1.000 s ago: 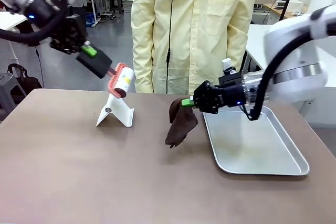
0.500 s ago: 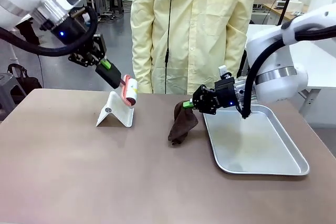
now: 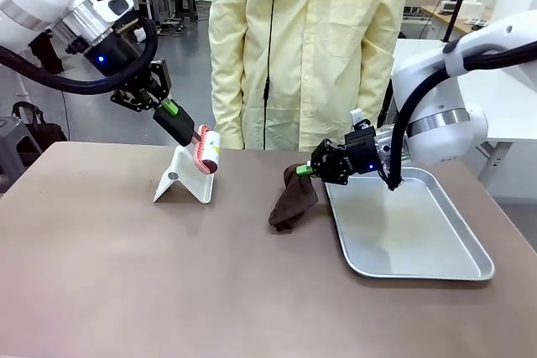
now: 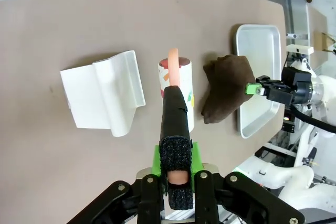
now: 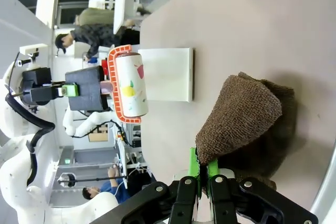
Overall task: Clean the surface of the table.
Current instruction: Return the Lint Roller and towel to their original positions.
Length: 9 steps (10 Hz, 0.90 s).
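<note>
On the grey-brown surface, wide and hard, the soft brown cloth droops from the right gripper; its jaws pinch one corner. The left gripper clamps a light lint roller by its handle.

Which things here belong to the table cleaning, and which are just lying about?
In use:
- table
- brown cloth, gripped by right tool
- lint roller, gripped by left tool

Lying about:
- white roller stand
- metal tray, beside the cloth
</note>
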Each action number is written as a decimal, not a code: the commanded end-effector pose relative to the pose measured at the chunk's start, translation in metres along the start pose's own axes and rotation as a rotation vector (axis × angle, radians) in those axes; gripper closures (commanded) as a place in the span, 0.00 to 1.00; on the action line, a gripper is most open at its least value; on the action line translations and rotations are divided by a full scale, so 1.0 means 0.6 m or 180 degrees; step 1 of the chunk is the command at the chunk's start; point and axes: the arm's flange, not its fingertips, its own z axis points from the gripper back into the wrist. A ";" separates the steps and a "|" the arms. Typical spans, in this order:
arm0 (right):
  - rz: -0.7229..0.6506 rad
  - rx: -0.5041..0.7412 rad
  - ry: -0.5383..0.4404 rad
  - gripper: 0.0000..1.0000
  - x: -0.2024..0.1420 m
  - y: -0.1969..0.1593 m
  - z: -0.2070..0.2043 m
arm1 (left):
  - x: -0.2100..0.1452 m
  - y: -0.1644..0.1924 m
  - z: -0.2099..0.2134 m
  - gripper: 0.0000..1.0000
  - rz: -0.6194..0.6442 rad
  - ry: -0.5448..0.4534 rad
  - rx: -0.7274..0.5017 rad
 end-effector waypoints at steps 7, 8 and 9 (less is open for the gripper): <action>0.0250 -0.0603 0.0206 0.94 0.010 0.007 -0.039 | 0.014 0.011 -0.051 0.78 0.0244 0.0060 0.0289; 0.0228 -0.0645 0.0232 0.94 0.010 0.002 -0.043 | 0.020 0.014 -0.061 0.78 0.0289 0.0093 0.0324; 0.0210 -0.0645 0.0243 0.94 0.011 -0.001 -0.044 | 0.024 0.013 -0.070 0.78 0.0271 0.0123 0.0285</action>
